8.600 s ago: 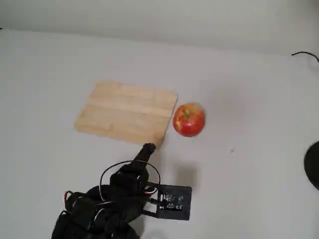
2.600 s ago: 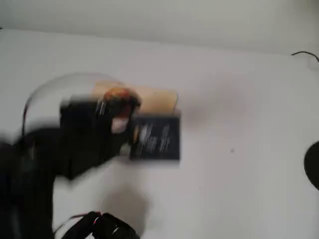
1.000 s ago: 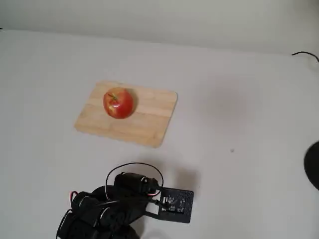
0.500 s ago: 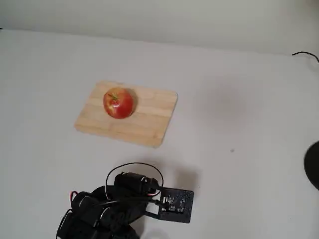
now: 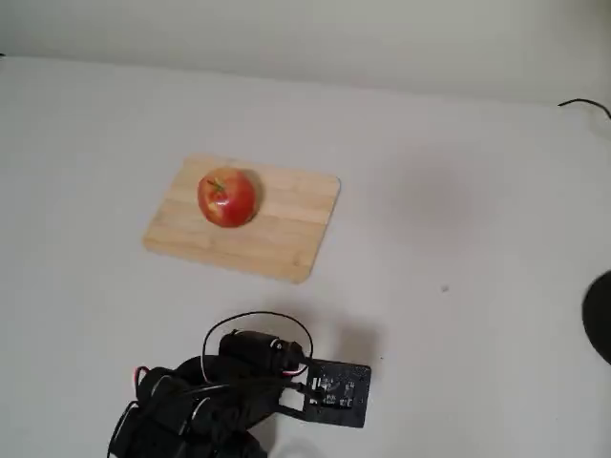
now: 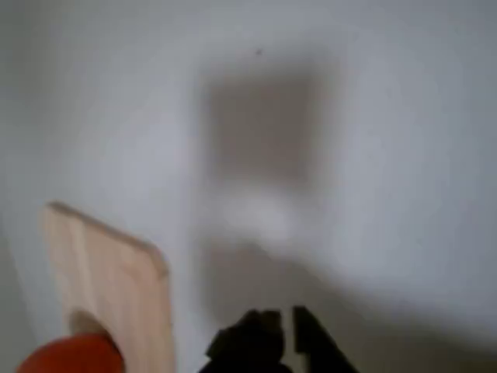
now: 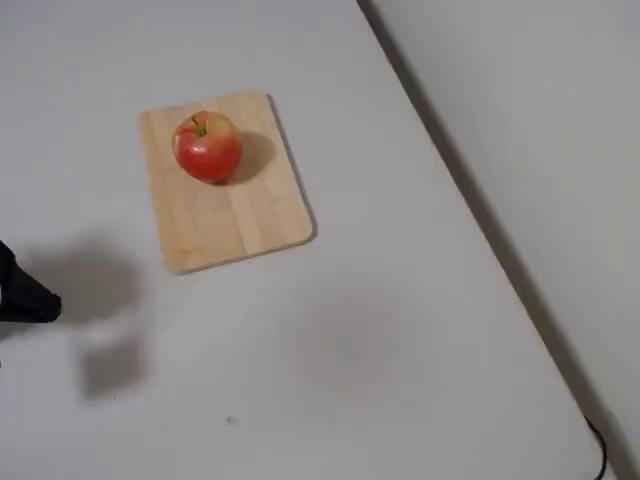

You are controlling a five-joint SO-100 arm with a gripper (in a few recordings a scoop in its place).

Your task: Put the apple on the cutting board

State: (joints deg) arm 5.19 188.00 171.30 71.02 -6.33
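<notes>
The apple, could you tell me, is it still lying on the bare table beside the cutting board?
No, the apple rests on the cutting board, near its far left part in this fixed view.

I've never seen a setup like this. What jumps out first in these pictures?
The red apple sits on the pale wooden cutting board, toward one end, vivid against the plain white table. The black arm lies folded at the table's near edge, its end effector well clear of the board.

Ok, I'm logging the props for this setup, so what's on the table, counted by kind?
Apple: 1, lying on the board
Cutting board: 1
Total: 2
</notes>
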